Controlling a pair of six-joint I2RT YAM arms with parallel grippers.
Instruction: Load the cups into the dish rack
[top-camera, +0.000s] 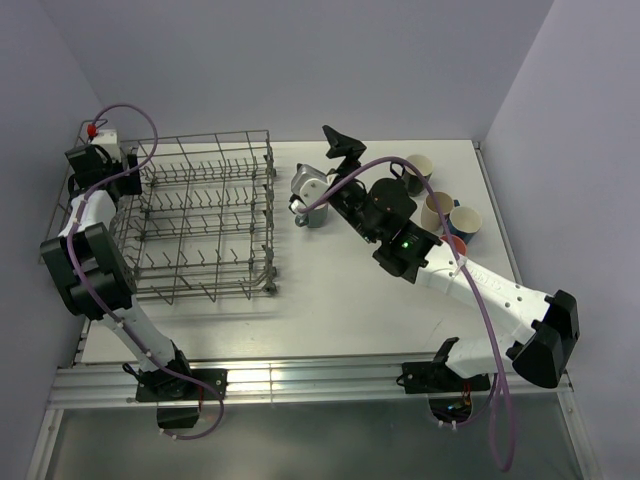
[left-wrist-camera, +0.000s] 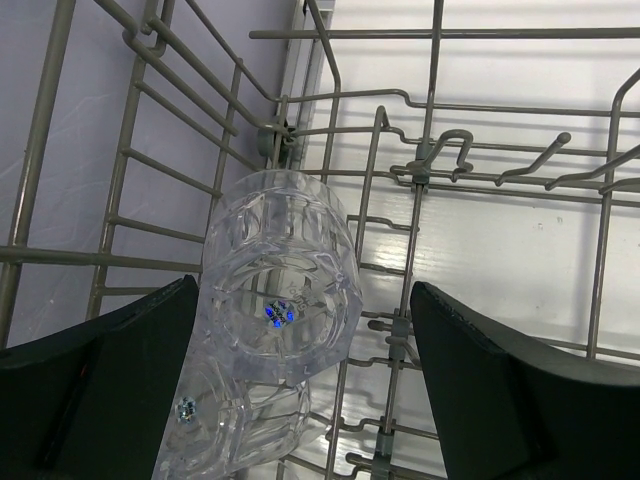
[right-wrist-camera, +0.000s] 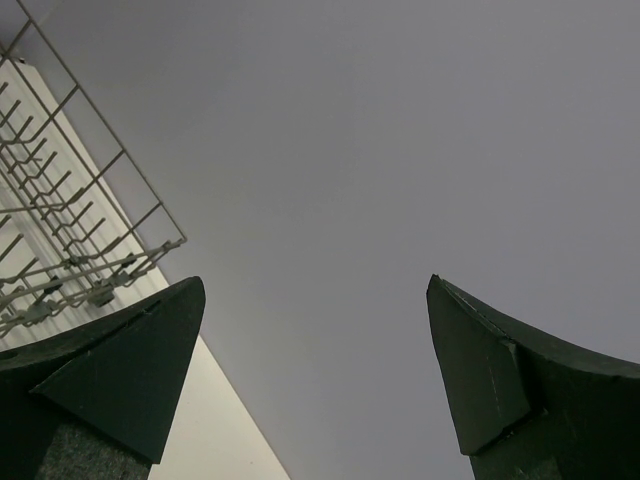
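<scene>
The left gripper (left-wrist-camera: 305, 298) hangs open inside the far left corner of the dish rack (top-camera: 205, 136), its two dark fingers spread wide. A clear glass tumbler (left-wrist-camera: 282, 290) lies tilted among the rack's wires between those fingers, hard by the left finger and well apart from the right one; whether it touches the left finger cannot be told. A second clear tumbler (left-wrist-camera: 228, 432) sits just nearer the camera, against the first.

The right gripper (right-wrist-camera: 315, 285) is also open and holds nothing. It is raised above the worktop (top-camera: 340, 290) just right of the rack's far right corner and points up towards the far wall.

A grey mug (top-camera: 314, 214) stands on the worktop beside the rack's right wall, under the right arm's wrist. Further right, four more mugs cluster near the worktop's right edge: a black mug (top-camera: 418, 170) farthest, a beige mug (top-camera: 436, 210), a blue mug (top-camera: 466, 222), and a coral mug (top-camera: 455, 244) mostly hidden behind the right arm.
</scene>
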